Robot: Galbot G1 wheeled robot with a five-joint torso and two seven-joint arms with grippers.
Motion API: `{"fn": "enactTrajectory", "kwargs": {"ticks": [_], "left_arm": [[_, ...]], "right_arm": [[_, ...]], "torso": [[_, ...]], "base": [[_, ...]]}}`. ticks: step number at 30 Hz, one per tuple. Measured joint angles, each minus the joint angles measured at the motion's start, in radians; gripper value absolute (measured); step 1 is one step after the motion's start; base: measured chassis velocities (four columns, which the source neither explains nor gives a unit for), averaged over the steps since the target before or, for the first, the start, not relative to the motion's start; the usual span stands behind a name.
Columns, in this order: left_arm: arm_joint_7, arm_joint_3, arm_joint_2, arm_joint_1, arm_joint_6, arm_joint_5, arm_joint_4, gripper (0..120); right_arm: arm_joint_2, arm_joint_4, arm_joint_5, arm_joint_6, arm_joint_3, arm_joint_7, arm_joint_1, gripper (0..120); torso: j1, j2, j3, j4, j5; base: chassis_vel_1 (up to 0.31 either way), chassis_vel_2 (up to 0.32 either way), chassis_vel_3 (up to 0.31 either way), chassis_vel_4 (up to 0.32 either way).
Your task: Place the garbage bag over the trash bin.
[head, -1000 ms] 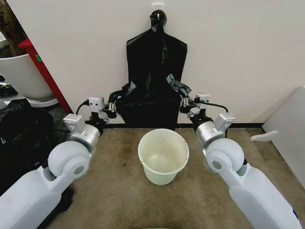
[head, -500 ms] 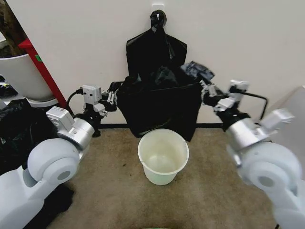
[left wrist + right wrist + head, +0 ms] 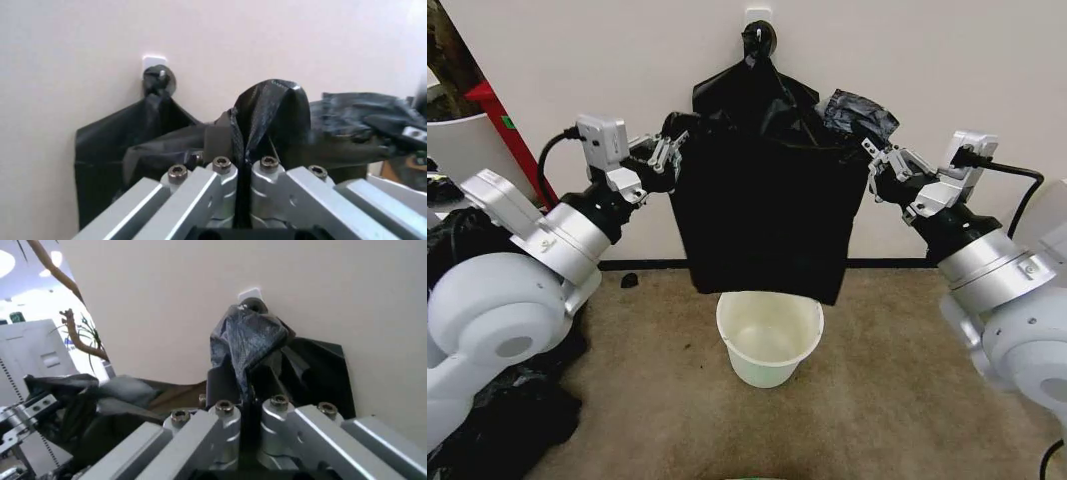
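Observation:
The garbage bag (image 3: 762, 215), thin and glossy black, hangs stretched between my two grippers in the head view. Its lower edge sits just above the far rim of the cream-white trash bin (image 3: 767, 365), which stands upright on the carpet. My left gripper (image 3: 670, 152) is shut on the bag's left top corner, my right gripper (image 3: 874, 170) on its right top corner. In the left wrist view a fold of the bag (image 3: 270, 115) rises from the shut left gripper (image 3: 243, 167). The right wrist view shows the right gripper (image 3: 245, 405) clamping a crumpled bag fold (image 3: 243, 347).
A flat black bag bundle (image 3: 747, 90) hangs from a wall hook (image 3: 758, 35) behind the held bag. A large white tub (image 3: 472, 150) and a red post (image 3: 512, 125) stand far left, above bulky black plastic (image 3: 487, 400). A white panel (image 3: 1052, 210) is at the right.
Both arms have risen and spread apart, lifting the garbage bag higher above the floor. Its top edge is now pulled taut.

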Motion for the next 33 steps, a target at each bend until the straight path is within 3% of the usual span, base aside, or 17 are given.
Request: {"fn": "enactTrajectory", "kwargs": {"ticks": [2,5,13,24,33], "left_arm": [[0.002,0.0,0.0,0.005,-0.001,0.0,-0.001,0],[0.034,0.0,-0.038,0.112,-0.028,0.023,-0.005,0],[0.104,0.02,-0.083,0.16,-0.053,0.066,0.029,0],[0.176,0.075,-0.131,0.037,-0.051,0.056,0.116,0],[0.233,0.123,-0.238,-0.099,-0.053,0.066,0.252,0]], "right_arm": [[0.0,0.0,0.0,0.0,0.0,0.0,-0.003,0],[0.05,-0.003,-0.019,-0.005,-0.032,0.001,-0.071,0],[0.102,-0.004,-0.104,-0.007,-0.059,-0.012,-0.131,0],[0.116,-0.005,-0.114,0.014,-0.036,-0.01,-0.141,0],[0.124,-0.005,-0.121,0.022,-0.046,-0.028,-0.115,0]], "torso": [[0.0,0.0,0.0,0.0,0.0],[0.0,0.0,0.0,0.0002,-0.0003],[0.0,0.0,0.0,0.0,-0.0002],[0.0,0.0,0.0,0.0,-0.0001],[0.0,0.0,0.0,0.0001,-0.0001]], "base": [[0.0,0.0,0.0,0.0],[0.0,0.0,0.0,0.0],[0.0,0.0,0.0,0.0],[0.0,0.0,0.0,0.0],[0.0,0.0,0.0,0.0]]}}
